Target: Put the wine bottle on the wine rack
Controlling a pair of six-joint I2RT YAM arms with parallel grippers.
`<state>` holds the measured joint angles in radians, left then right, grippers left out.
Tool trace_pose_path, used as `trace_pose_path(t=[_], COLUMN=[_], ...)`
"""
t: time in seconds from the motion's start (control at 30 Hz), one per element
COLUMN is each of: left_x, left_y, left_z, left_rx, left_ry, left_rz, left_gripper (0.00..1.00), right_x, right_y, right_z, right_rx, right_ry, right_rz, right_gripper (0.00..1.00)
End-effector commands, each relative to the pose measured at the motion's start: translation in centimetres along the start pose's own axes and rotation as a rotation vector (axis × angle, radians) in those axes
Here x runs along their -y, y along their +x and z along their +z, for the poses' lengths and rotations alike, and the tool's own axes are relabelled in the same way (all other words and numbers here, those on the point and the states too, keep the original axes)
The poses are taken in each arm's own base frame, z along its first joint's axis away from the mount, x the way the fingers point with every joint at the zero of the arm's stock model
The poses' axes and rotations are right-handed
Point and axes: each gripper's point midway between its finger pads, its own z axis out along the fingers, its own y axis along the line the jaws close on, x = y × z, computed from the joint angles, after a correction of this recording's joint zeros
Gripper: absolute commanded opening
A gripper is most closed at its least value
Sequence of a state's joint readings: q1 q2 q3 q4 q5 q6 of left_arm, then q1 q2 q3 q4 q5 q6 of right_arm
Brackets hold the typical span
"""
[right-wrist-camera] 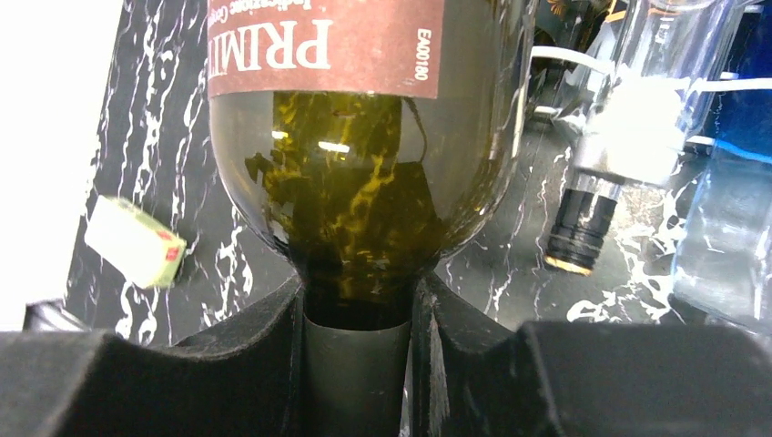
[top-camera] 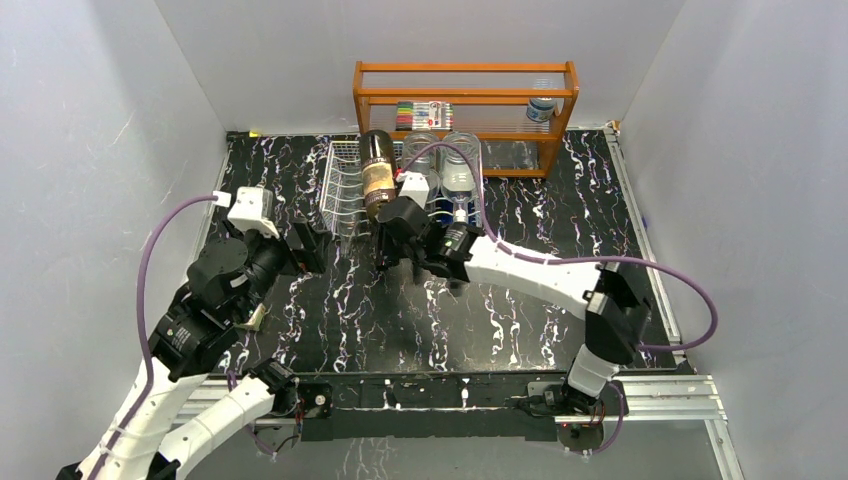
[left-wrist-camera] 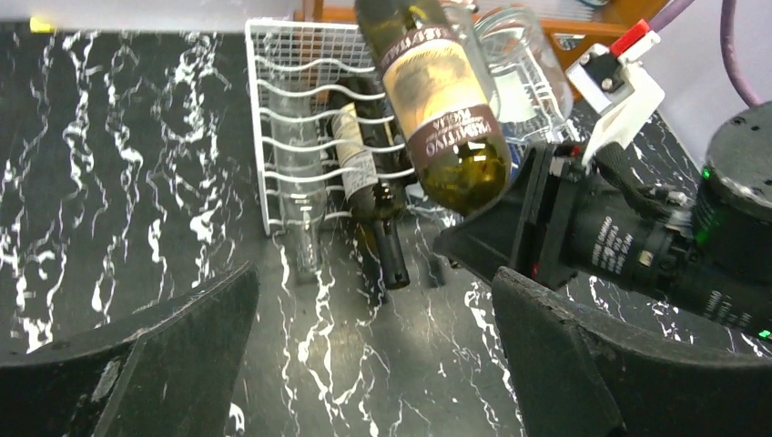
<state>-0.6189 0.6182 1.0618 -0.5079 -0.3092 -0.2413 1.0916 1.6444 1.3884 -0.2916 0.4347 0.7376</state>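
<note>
At upper centre, our right gripper (right-wrist-camera: 355,350) clamps the neck of the wine bottle (top-camera: 377,172) so its base leads onto the wine rack (top-camera: 338,195); left gripper (left-wrist-camera: 373,364) gapes.

marbled table (top-camera: 330,300) bears the wine rack (top-camera: 340,190) and orange shelf (top-camera: 465,97).

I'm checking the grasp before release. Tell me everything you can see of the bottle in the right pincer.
The bottle is dark green, see-through glass with a maroon label printed in white and a cream panel on it. The right pincer is shut on its neck, right where the shoulder narrows. It lies tilted, base pointing away from the arm, over the white wire rack. Whether it rests on the wires cannot be told.
</note>
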Motion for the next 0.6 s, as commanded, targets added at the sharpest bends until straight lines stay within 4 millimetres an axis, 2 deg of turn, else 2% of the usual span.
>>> trace_pose_path(t=[0.0, 0.07, 0.1, 0.2, 0.37, 0.57], left_x=[-0.9, -0.5, -0.2, -0.4, 0.0, 0.1], left_y=[0.8, 1.0, 1.1, 1.4, 2.4, 3.1], left_z=[-1.4, -1.9, -2.1, -2.5, -2.6, -2.6], left_rx=[-0.037, -0.055, -0.062, -0.055, -0.086, -0.128], left_ry=[-0.056, -0.021, 0.000, 0.016, 0.054, 0.065], left_rz=[-0.104, -0.092, -0.080, -0.041, 0.014, 0.041], left_gripper=[0.98, 0.98, 0.98, 0.98, 0.98, 0.98], right_x=[-3.7, -4.0, -3.8, -3.7, -3.5, -2.2], right_y=[-8.6, -8.6, -7.6, -7.1, -7.0, -7.0], right_z=[0.3, 1.3, 2.8, 4.4, 6.6, 8.5], right_rx=[0.260, 0.255, 0.237, 0.231, 0.214, 0.176], right_ry=[-0.056, -0.052, -0.027, -0.005, -0.001, 0.001], right_rz=[0.220, 0.240, 0.238, 0.270, 0.315, 0.334], right_gripper=[0.00, 0.00, 0.00, 0.00, 0.00, 0.00])
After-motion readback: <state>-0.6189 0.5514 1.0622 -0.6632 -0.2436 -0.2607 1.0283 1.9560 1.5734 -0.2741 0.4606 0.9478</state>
